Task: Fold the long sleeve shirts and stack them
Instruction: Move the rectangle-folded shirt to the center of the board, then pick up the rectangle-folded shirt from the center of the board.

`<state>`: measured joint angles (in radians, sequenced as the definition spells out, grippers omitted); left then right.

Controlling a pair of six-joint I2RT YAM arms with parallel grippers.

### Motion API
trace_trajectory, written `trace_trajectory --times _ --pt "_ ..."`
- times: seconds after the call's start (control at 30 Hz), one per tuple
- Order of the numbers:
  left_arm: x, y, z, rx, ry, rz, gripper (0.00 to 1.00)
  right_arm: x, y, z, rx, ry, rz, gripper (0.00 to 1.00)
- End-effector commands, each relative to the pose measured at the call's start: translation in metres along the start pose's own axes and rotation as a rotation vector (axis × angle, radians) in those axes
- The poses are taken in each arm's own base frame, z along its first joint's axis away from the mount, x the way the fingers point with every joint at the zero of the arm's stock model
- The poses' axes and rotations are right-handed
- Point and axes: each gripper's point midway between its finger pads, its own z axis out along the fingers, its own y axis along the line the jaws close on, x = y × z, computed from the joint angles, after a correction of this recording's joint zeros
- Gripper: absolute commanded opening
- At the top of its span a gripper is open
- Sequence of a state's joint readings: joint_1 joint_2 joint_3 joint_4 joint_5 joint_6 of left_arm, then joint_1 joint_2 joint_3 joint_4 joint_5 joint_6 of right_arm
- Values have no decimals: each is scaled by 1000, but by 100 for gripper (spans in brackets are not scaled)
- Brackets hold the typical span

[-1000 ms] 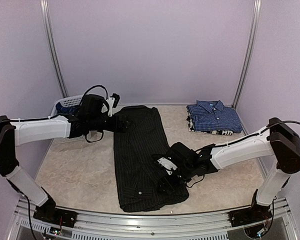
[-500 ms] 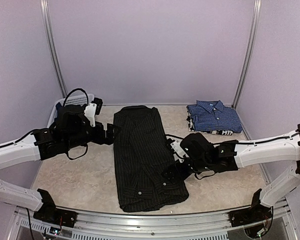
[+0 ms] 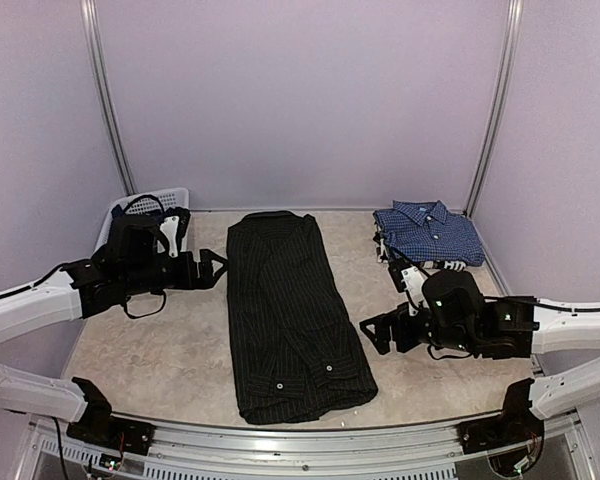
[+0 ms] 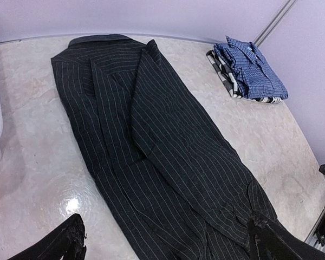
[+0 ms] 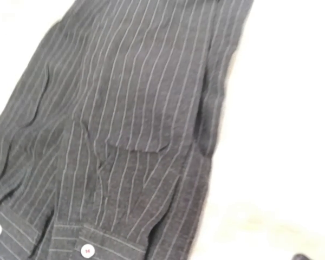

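Observation:
The black pinstriped shirt (image 3: 290, 315) lies folded into a long strip down the middle of the table, collar at the far end. It also fills the left wrist view (image 4: 151, 146) and the right wrist view (image 5: 124, 135). The blue-and-white checked shirt (image 3: 427, 232) lies folded at the back right, also in the left wrist view (image 4: 254, 70). My left gripper (image 3: 215, 268) is open and empty, just left of the black shirt's upper part. My right gripper (image 3: 375, 335) is open and empty, just right of its lower part. The darker plaid shirt is not clearly in view.
A white lattice basket (image 3: 145, 203) stands at the back left, partly behind my left arm. A black-and-white patterned cloth (image 3: 435, 264) lies under the checked shirt. The table's metal front rail (image 3: 300, 435) runs along the near edge.
Both grippers have let go of the black shirt and pulled away. The left moved back to the left, the right moved right off the shirt's right side. The shirt lies still.

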<state>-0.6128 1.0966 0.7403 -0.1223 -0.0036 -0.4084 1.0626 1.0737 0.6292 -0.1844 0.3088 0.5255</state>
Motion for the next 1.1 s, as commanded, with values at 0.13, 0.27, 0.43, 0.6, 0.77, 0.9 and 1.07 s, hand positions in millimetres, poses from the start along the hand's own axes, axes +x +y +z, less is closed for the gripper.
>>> trace_trajectory --times 0.13,0.27,0.43,0.6,0.77,0.9,1.07 --pt "51 -25 -1 99 146 38 99 -7 -14 -4 34 -25 -1 100" --pt "88 -37 3 87 230 75 99 16 -19 16 103 127 -76 99" --pt "139 -44 4 31 334 150 97 40 -3 38 56 261 -191 88" --pt "171 -64 -5 23 367 262 93 44 30 34 -129 257 -257 88" --pt "205 -89 -13 76 400 374 88 47 41 26 -217 241 -260 88" --pt "232 -104 -20 134 459 455 83 49 39 28 -212 238 -258 88" --pt "254 -109 -21 152 528 529 83 61 36 36 -202 271 -253 87"
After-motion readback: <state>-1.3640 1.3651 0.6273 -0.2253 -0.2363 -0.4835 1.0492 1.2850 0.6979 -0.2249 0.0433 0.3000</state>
